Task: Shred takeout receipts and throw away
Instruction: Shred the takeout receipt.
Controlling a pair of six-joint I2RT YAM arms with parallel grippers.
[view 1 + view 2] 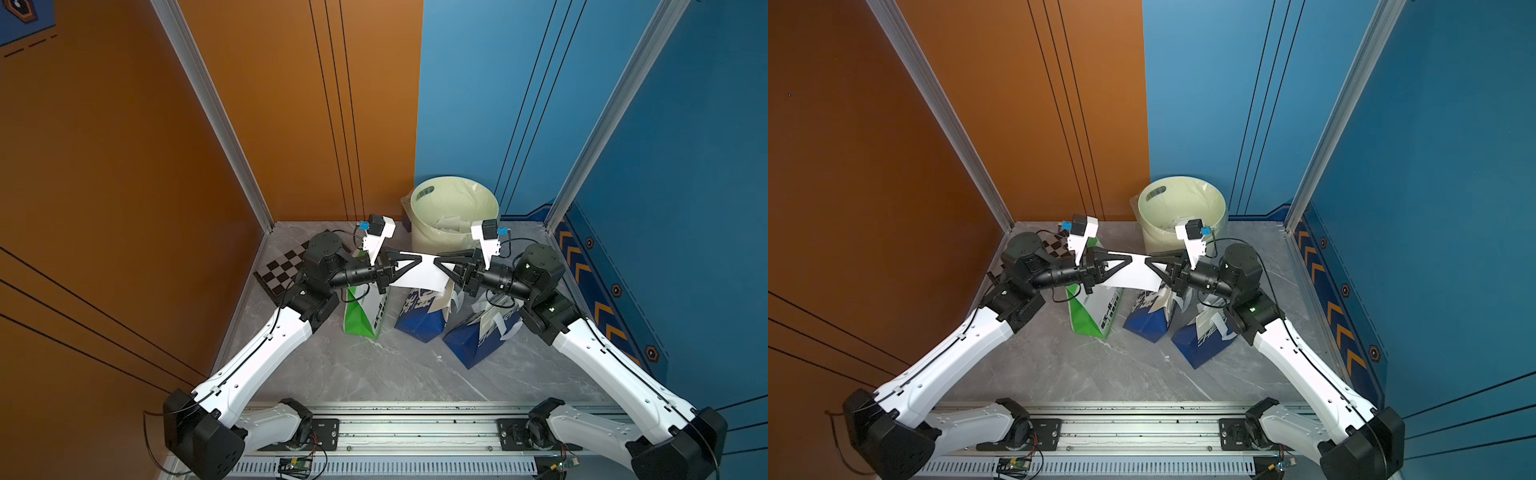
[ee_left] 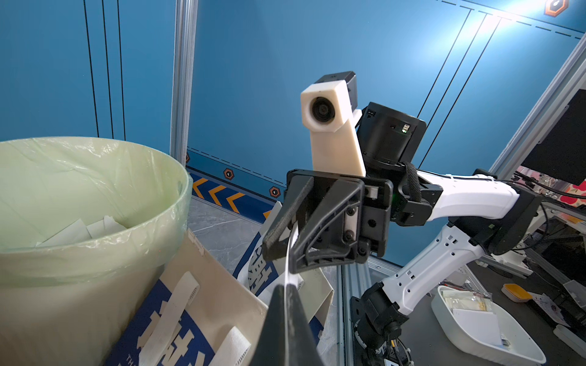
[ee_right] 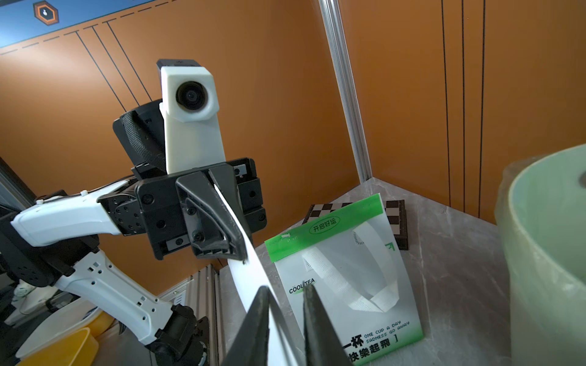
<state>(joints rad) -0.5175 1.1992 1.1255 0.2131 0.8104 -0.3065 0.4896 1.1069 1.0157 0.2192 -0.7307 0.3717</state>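
Takeout receipt [image 1: 419, 274] spans both grippers: left gripper [image 1: 419, 259] pinches one end; right gripper [image 1: 436, 262] straddles the other, fingers [image 3: 257, 320] narrowly apart, seemingly unclamped.

checkerboard [image 1: 279, 266] at 10 o'clock was half buried under the left arm [image 1: 286, 332]. paper scraps [image 1: 446, 224] in the bin [image 1: 451, 197] at 12 o'clock sat partly behind the right wrist camera [image 1: 488, 232]. the receipt [image 1: 419, 272] hid the top of the middle blue bag [image 1: 415, 324]. couldn't tell if the right gripper [image 3: 286, 286] actually pinched it, its fingers [image 3: 253, 323] ran off the wrist view's edge.
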